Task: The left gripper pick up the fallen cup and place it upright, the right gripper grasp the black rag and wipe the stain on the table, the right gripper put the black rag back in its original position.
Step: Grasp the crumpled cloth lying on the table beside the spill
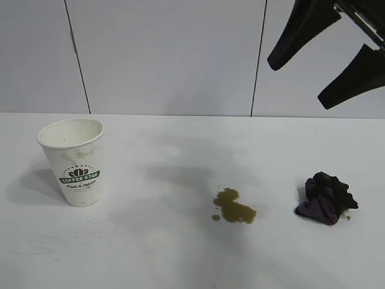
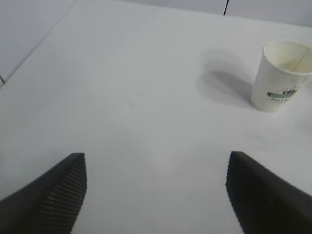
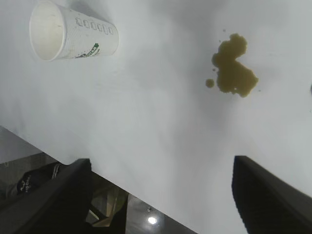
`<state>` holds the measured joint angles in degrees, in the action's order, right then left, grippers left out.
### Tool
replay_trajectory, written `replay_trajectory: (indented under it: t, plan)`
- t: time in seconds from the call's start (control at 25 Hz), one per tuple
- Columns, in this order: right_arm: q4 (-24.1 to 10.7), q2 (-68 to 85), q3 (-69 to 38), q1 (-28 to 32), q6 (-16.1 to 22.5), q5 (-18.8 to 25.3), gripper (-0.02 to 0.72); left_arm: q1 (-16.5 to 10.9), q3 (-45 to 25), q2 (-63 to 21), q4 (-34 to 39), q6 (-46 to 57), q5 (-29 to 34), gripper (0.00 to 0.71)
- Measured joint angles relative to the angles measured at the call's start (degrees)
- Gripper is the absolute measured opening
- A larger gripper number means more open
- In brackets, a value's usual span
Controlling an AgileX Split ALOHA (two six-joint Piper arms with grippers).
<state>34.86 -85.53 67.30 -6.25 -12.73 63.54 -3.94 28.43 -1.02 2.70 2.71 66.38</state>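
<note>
The white cup (image 1: 73,162) with its green logo band stands upright at the left of the table (image 1: 168,259), mouth up and empty. An olive-brown stain (image 1: 233,208) with a small droplet beside it lies near the table's middle. To its right sits the black rag (image 1: 326,197), bunched up, with purple patches. My right gripper (image 1: 299,83) hangs open high above the rag, holding nothing. The right wrist view shows its gripper (image 3: 161,165) over bare table, with the stain (image 3: 234,68) and the cup (image 3: 73,31) farther off. My left gripper (image 2: 157,157) is open and empty, well short of the cup (image 2: 282,78).
A grey panelled wall (image 1: 168,54) stands behind the table. In the right wrist view the table's edge runs diagonally, with dark floor (image 3: 146,214) below it.
</note>
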Motion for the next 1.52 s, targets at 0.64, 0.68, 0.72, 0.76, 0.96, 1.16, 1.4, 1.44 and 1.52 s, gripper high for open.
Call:
replay_trajectory:
  t: [0.64,0.68,0.72,0.76,0.96,1.16,1.4,1.44,1.52]
  plan:
    - [-27.46,-10.56,0.0,-9.47,10.79,-7.95,0.547,6.05,-0.64,0.0,0.42,0.31,-1.47,0.57]
    - [-29.7,-11.81,0.0,-9.47,11.74,-8.32,0.547,6.08,-0.64,0.0,0.42,0.36,-1.52,0.57]
    - [-31.54,-12.82,0.0,-9.47,12.73,-8.59,0.547,6.19,-0.64,0.0,0.42,0.34,-1.59,0.57]
    - [-33.5,-13.89,0.0,-9.47,13.86,-8.96,0.547,6.43,-0.64,0.0,0.44,0.34,-1.64,0.57]
    - [-38.89,-16.82,0.0,-9.47,18.8,-12.78,0.547,6.93,-0.64,0.0,0.49,0.34,-1.64,0.57]
    - [-39.33,-19.89,0.28,-8.14,20.62,-14.6,0.547,6.93,-0.64,0.0,0.49,0.34,-1.64,0.57]
    - [-38.33,-24.17,0.28,-3.03,21.28,-15.02,0.547,6.93,-0.64,0.0,0.49,0.34,-1.64,0.57]
    - [-38.33,-24.49,0.28,-2.29,21.28,-15.5,0.547,6.93,-0.64,0.0,0.49,0.34,-1.64,0.57]
    - [-38.33,-24.99,0.28,-1.52,21.28,-16.61,0.547,6.93,-0.64,0.0,0.49,0.34,-1.64,0.57]
